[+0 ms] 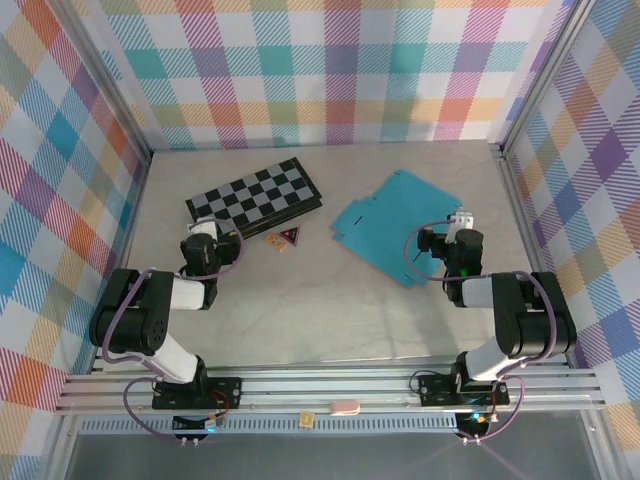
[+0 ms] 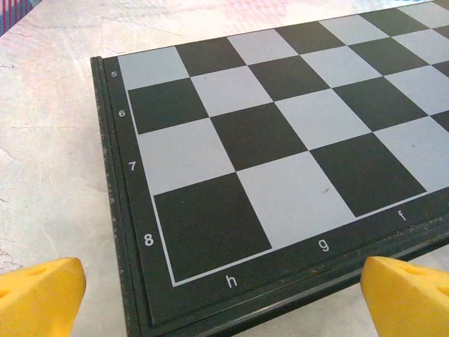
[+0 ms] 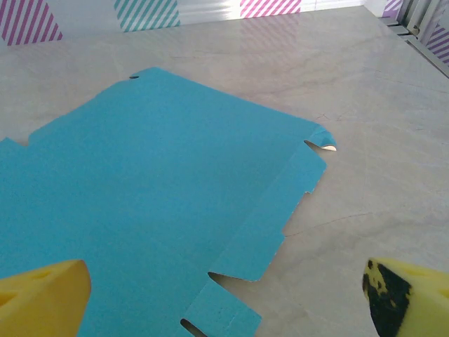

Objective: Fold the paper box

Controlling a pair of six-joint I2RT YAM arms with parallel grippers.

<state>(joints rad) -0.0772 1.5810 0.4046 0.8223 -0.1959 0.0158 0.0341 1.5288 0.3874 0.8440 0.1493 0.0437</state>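
Paper box (image 1: pixel 385 225): flat, unfolded blank, lying on the table (image 1: pixel 320 310) just right of the chessboard (image 1: pixel 255 192), apart from it, no panel raised. Thin teal card, matte, even in colour. Outline stepped and notched, with narrow flaps and slits along the edge away from the chessboard. One small corner tab curled up, showing a white underside.

Right gripper (image 3: pixel 224 302): spread wide, holding nothing, poised over the blank's edge farthest from the chessboard. One yellow pad above the teal card, the other above bare table. Pads wedge-shaped and soft-looking, the outer one smudged black.

Left gripper (image 2: pixel 224 295): spread wide too, empty, hanging at the chessboard's near left corner, by the h and 8 markings, well apart from the blank.

Chessboard: rigid, black and grey squares, dark raised rim, slight wear along the edge.

Small dark triangular piece (image 1: pixel 288 237): just in front of the chessboard, between it and the blank.

Table: pale, smooth, marble-veined, faintly glossy.

Likely trouble:
- card sliding on the slick top rather than lifting, for want of a hold-down
- crease landing off its score line if pinched at a flap alone
- torn or bent tab from a pad catching a slit
- blank pushed against the triangular piece
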